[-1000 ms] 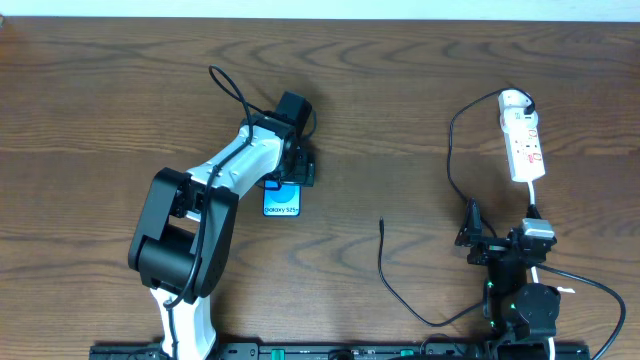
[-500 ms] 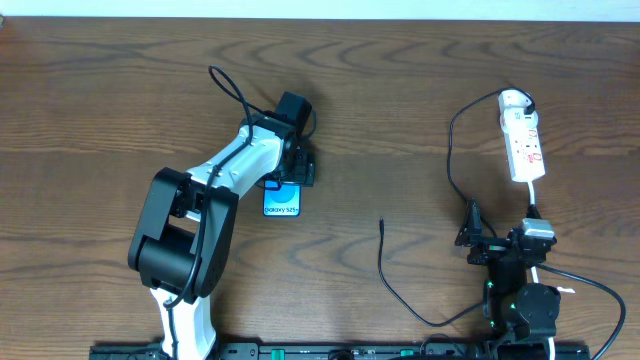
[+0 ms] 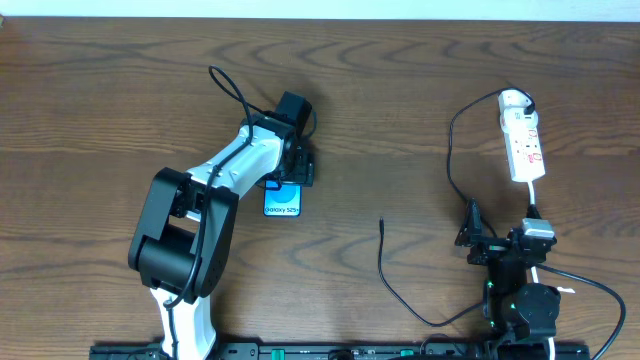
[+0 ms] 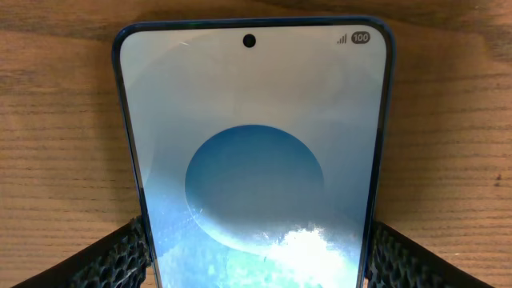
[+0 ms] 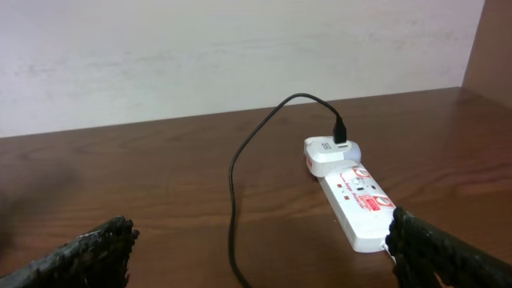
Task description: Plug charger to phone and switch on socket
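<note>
The left gripper point(image 3: 298, 166) reaches down over the phone point(image 3: 283, 203) on the wooden table point(image 3: 400, 80). Its jaws are spread across the handset's width, with one black textured finger point(image 4: 120, 258) set against each long edge.

In the left wrist view the phone point(image 4: 254, 160) lies flat and screen up. Its end with the camera hole and status icons points away from the fingers, towards the top of the picture. From overhead, its long axis runs roughly from the table's far edge to the near edge. The lit blue end with dark lettering shows on the near side of the gripper.

The right gripper point(image 5: 260, 234) is on the other side of the table, well apart from the phone. Its jaws gape wide with nothing between them, and they face the socket point(image 5: 360, 204).

The socket point(image 3: 524, 145) is a white strip with red marks, lying lengthwise from far to near and slightly tilted. Its white cord leaves the near end beside the right arm.

The charger point(image 5: 232, 184) is plugged in at the strip's far end through a white adapter point(image 5: 330, 154). Its black cable arcs left, drops past the right arm and curls along the near edge. The free connector tip point(image 3: 382, 224) lies on bare wood between the phone and the right arm, pointing towards the far edge and touching neither.
</note>
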Controlling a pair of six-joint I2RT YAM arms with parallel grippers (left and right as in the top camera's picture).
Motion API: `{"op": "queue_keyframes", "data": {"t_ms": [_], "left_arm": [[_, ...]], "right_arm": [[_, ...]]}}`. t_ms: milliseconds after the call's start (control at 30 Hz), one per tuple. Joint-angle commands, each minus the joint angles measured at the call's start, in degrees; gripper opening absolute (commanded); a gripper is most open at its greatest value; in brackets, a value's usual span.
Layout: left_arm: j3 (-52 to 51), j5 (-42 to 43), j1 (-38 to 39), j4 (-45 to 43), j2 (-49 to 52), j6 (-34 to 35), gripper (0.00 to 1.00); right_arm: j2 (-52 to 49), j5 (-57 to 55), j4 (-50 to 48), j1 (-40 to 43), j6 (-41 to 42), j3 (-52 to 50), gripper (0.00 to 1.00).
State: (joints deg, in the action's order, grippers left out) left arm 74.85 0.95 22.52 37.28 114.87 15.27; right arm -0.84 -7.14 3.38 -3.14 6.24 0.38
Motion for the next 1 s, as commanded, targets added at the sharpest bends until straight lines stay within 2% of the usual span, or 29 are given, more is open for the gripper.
{"op": "queue_keyframes", "data": {"t_ms": [0,967], "left_arm": [[-1.5,-1.6,-0.1,0.3,0.9,0.5,0.83],[-1.5,-1.6,-0.1,0.3,0.9,0.5,0.77]], "right_arm": [[0.5,0.2,0.2,-0.2,-0.8,-0.1,0.99],[0.5,0.2,0.2,-0.2,-0.8,-0.1,0.99]]}}
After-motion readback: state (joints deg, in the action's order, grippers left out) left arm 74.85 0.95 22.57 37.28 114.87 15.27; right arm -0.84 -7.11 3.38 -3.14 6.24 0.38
